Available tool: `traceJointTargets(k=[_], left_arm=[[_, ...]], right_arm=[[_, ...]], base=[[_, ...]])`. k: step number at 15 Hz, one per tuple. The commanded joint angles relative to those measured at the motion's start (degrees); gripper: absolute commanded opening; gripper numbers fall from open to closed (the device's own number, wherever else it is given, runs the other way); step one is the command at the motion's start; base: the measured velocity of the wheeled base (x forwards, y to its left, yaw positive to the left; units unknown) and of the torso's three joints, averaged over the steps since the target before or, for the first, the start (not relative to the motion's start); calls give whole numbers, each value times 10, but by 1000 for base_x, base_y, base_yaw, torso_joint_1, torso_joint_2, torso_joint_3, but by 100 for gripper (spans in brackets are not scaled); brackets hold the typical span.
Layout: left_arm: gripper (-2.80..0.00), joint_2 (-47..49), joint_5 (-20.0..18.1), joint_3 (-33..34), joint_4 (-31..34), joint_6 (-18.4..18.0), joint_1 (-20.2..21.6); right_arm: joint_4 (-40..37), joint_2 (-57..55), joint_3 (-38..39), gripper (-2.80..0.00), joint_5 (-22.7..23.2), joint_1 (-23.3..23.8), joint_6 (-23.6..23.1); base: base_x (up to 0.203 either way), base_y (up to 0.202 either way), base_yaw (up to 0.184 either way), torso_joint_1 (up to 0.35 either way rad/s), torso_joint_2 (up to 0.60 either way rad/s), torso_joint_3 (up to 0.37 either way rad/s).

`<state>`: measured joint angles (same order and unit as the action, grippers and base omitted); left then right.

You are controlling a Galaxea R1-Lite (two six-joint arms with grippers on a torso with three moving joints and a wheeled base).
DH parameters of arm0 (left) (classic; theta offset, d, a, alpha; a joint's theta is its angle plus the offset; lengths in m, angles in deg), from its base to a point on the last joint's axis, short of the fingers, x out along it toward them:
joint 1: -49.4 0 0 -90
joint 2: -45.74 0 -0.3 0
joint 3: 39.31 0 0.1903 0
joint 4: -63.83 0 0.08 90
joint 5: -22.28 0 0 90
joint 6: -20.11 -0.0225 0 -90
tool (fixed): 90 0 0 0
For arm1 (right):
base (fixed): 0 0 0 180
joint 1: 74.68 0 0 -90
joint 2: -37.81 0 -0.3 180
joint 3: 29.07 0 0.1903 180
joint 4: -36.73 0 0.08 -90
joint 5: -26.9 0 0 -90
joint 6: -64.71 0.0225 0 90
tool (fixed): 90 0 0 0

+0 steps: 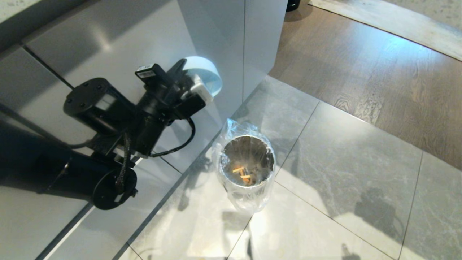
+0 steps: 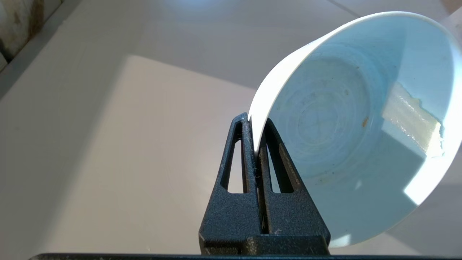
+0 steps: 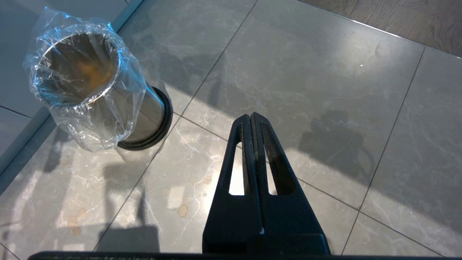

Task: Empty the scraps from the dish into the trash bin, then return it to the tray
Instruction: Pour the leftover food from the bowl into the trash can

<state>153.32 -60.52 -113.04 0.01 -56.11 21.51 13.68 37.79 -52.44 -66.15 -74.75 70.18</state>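
Dish: the dish (image 2: pixel 346 122) is held tilted on edge in the air beside a pale cabinet front (image 1: pixel 108 39), above and to the robot's left of the trash bin (image 1: pixel 247 164); its inside is seen mostly emptied, with a pale scrap, faint smears and a speck left.
Grip: the rim is pinched between the pressed-together jaws of the left gripper (image 2: pixel 255 144), one finger inside the wall, one outside.
Handling: the dish is judged stiff, light, glossy and slippery, and breakable if dropped on the tiled floor (image 1: pixel 343 162); a thin rim pinch is likely to let it swing, so a firm hold at the rim is advised.
Scraps: the other scraps (image 1: pixel 242 174) are seen lying inside the lined bin.
Tray: not in view.
Right gripper: the right gripper (image 3: pixel 252 119) is parked over the floor, jaws pressed together on nothing.
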Motion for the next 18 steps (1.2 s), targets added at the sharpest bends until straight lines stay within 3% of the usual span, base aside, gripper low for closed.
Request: traceJointTargets(k=[1, 3, 13, 18], left_arm=[[-280, -2, 4, 0, -28, -19, 1], [-280, -10, 4, 1, -28, -36, 1], [-280, -16, 4, 3, -28, -33, 0], [-280, -13, 4, 3, -28, -33, 25]], right_arm=[[0, 0, -1, -280, 0, 0, 0], [0, 0, 0, -280, 0, 0, 1], [0, 0, 0, -280, 0, 0, 1], [0, 0, 0, -280, 0, 0, 0]], base=[[0, 0, 0, 0, 0, 0], [0, 0, 0, 0, 0, 0], [0, 0, 0, 0, 0, 0], [0, 0, 0, 0, 0, 0]])
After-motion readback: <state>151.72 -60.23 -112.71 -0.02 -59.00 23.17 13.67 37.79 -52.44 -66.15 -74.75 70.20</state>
